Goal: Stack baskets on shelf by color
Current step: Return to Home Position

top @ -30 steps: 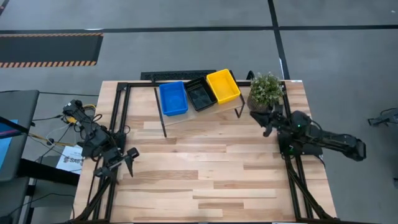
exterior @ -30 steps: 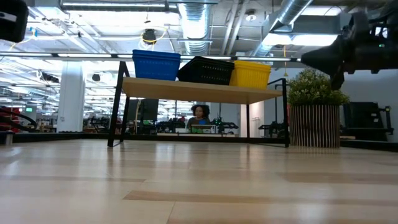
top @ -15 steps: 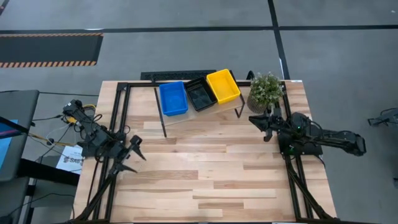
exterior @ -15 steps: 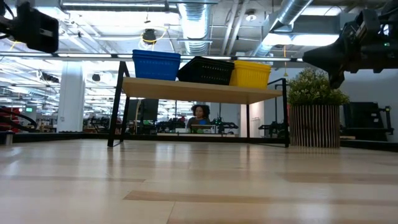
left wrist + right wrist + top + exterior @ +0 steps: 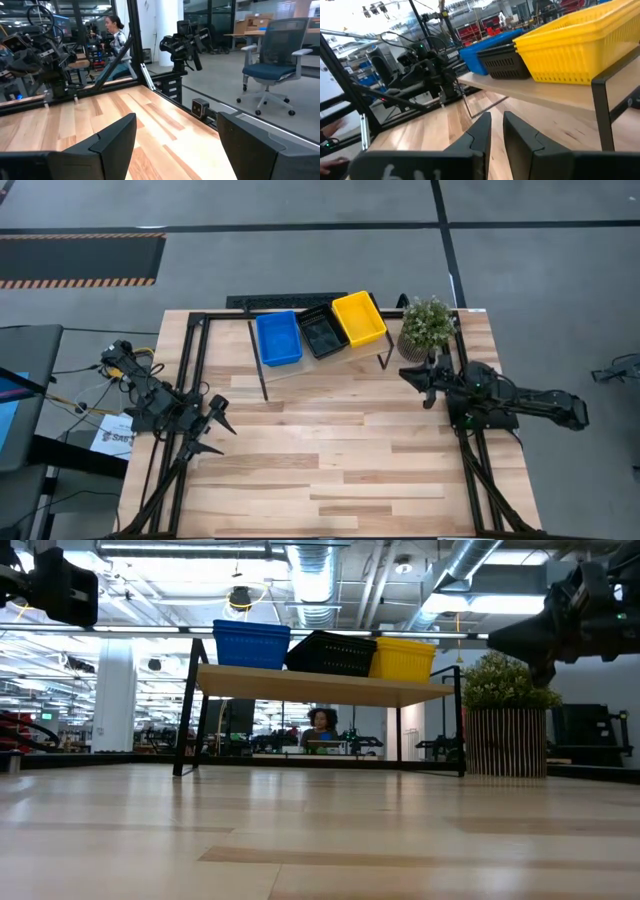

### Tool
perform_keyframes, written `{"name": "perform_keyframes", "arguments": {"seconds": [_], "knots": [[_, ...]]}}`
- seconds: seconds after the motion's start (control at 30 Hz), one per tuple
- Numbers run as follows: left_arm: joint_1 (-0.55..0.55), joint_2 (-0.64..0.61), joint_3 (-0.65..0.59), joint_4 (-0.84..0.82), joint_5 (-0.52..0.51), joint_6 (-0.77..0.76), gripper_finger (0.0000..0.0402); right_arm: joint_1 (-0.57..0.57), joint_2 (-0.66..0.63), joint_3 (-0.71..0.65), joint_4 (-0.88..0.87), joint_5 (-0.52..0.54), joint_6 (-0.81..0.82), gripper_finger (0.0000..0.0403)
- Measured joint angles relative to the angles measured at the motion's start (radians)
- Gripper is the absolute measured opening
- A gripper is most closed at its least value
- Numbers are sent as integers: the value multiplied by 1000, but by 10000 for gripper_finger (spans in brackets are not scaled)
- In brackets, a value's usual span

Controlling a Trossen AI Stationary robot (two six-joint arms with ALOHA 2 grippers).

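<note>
Now, along the far edge of the table (image 5: 330, 470), on the shelf (image 5: 320, 687): 3 piles of baskets side by side, sorted by color. Toward the far left corner, the blue pile (image 5: 279, 339). In the middle and touching it, the black pile (image 5: 323, 333), turned a little askew. Toward the far right corner, the yellow pile (image 5: 359, 318), pressed against the black one. Cannot tell how many baskets in each pile.

Just beside the shelf, at the far right corner of the table, a small potted plant (image 5: 427, 325).

Near the left edge, about halfway along it, the left gripper (image 5: 222, 437): spread wide, holding nothing, raised above the table and pointing toward its middle. Well apart from the shelf.

Near the right edge, just in front of the plant, the right gripper (image 5: 497, 117): narrow, with only a thin gap between the 2 fingers, holding nothing. Raised above the table as well, pointing toward the shelf, near its right end but not touching it.

Beyond the table, in the low view, a person (image 5: 322, 725) visible under the shelf board, far back in the room. In the left wrist view, an office chair (image 5: 272, 65) on the floor beside the table.
</note>
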Motion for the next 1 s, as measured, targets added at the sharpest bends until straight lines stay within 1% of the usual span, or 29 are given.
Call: {"name": "perform_keyframes", "arguments": {"seconds": [0.4, 1.0], "knots": [[0, 0, 0, 0, -1, -2, 265, 0, 0, -1, -90, 0, 0, 72], [0, 0, 0, 0, -2, -3, 265, 0, 0, -1, -98, 0, -1, 72]]}}
